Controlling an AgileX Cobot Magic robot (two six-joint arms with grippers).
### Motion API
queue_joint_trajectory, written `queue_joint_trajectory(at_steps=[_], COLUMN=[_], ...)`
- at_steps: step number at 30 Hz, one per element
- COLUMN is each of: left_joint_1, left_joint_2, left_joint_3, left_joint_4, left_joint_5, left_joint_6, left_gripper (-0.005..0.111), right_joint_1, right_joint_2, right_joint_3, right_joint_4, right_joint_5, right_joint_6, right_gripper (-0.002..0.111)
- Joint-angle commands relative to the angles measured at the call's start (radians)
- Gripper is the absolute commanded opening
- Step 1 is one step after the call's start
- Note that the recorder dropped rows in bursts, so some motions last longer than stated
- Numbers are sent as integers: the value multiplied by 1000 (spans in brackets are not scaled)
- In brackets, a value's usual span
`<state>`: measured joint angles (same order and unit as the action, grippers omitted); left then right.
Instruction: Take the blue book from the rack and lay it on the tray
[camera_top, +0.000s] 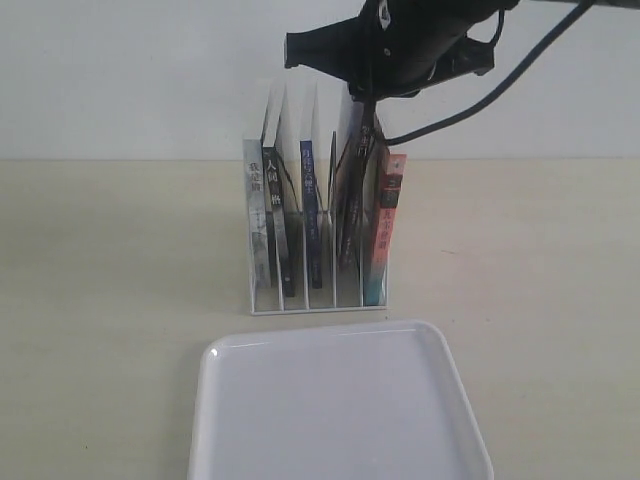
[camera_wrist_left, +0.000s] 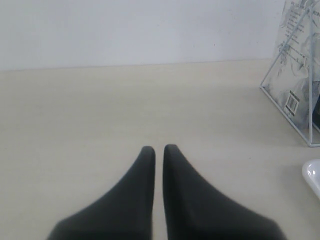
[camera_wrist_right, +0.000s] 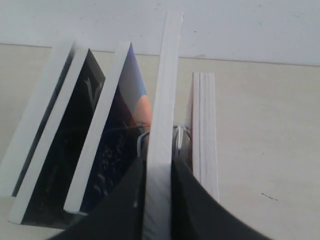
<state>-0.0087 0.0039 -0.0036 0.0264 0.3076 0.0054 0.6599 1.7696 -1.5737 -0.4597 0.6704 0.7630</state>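
Observation:
The white wire rack (camera_top: 320, 308) stands upright with several books in its slots. The blue book (camera_top: 309, 200) sits in a middle slot, dark blue spine facing out. In the right wrist view its blue cover with an orange patch (camera_wrist_right: 122, 130) shows beside the gripped book. My right gripper (camera_top: 368, 110) comes down from above and is shut (camera_wrist_right: 159, 165) on the white page edge of a dark-covered book (camera_top: 346, 200), one slot right of the blue book. The white tray (camera_top: 330, 410) lies flat in front of the rack. My left gripper (camera_wrist_left: 159, 148) is shut on nothing, low over the table, left of the rack (camera_wrist_left: 295, 120).
A red-and-teal-spined book (camera_top: 385, 230) fills the rightmost slot, close against the gripped book. Black and grey-spined books (camera_top: 277, 220) stand in the left slots. A tray corner (camera_wrist_left: 314, 175) shows in the left wrist view. A black cable (camera_top: 500, 90) hangs from the right arm.

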Motion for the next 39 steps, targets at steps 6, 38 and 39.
queue_joint_trajectory(at_steps=[6, 38, 39], left_joint_1=[-1, -1, -1], left_joint_2=[-4, -4, -4], left_joint_3=[4, 4, 4], left_joint_4=[-8, -8, -8], left_joint_5=[-3, -3, -3], left_joint_6=[4, 4, 4], left_gripper=[5, 5, 5], right_joint_1=[-1, 50, 50], right_joint_2=[-12, -12, -12], right_joint_3=[15, -47, -61], right_joint_4=[-28, 184, 191], right_joint_5=[-59, 9, 14], right_joint_6=[15, -237, -237], right_gripper=[44, 44, 44])
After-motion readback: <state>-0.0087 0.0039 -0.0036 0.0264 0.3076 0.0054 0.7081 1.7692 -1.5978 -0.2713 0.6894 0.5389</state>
